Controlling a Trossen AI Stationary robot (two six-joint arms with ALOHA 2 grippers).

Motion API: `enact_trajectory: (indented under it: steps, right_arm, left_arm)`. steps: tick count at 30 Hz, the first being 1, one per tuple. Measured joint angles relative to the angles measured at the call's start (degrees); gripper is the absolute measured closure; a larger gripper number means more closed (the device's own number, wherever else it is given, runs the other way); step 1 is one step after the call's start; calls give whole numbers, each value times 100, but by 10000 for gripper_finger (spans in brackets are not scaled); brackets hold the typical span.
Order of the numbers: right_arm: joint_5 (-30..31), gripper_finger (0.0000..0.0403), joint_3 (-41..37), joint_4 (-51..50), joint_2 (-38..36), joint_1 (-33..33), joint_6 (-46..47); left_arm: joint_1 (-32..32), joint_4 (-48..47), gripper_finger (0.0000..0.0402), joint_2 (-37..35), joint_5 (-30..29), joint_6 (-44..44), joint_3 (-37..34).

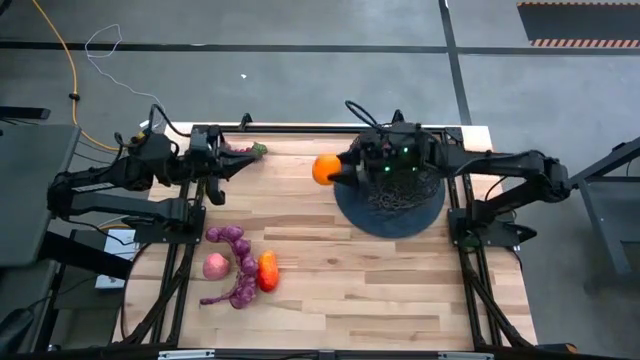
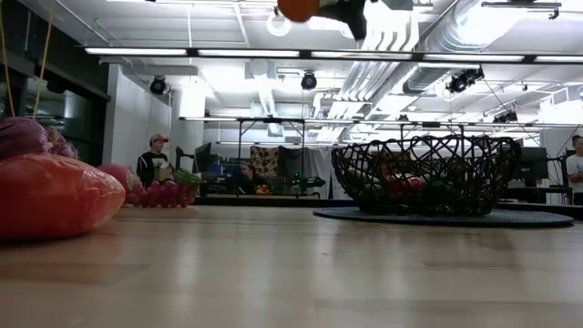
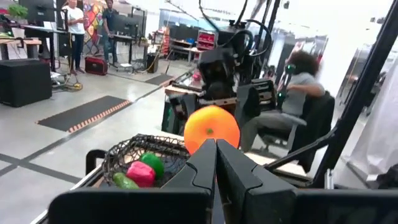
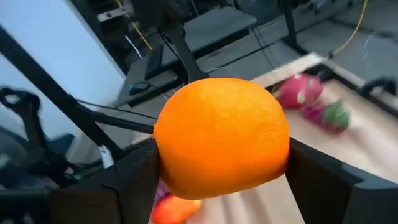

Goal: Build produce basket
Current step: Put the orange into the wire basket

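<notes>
My right gripper [image 1: 334, 171] is shut on an orange fruit [image 1: 323, 170], high above the table just left of the basket [image 1: 392, 207], a black wire-mesh bowl on a dark round disc. In the low view the orange [image 2: 298, 7] sits at the top edge, well above the basket [image 2: 424, 173]. Pink and green pieces [image 3: 142, 172] lie inside the basket. My left gripper [image 1: 222, 166] is shut and empty near the far left of the table. Purple grape bunches [image 1: 238, 266], a pink piece [image 1: 215, 266] and a red-orange piece [image 1: 267, 271] lie on the near left of the table. My right gripper pinches the orange [image 4: 221, 137] between its two fingers [image 4: 134, 180], one on each side of the fruit. The fingers come roughly level from the table's right side. The orange is lifted clear of the table and the basket.
A pink-and-green bunch [image 1: 245, 150] lies at the table's far edge beside my left gripper. Bare wood spans the middle and near right of the table [image 1: 400, 290]. People stand in the room beyond.
</notes>
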Motion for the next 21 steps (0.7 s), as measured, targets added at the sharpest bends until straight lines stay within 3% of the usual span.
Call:
enact_trajectory:
  steps: [6,12,21]
  right_arm:
    - [364,118,809,-889,-2,10,-1017]
    - [390,118,1082,-948,-2,57,-1355]
    - [388,118,1080,-965,0,57,-1292]
  left_arm:
    - [0,51,401,43,365,-16,0]
    - [0,796,401,222,1035,-197,-112]
    - [4,906,401,287,936,-140,-155]
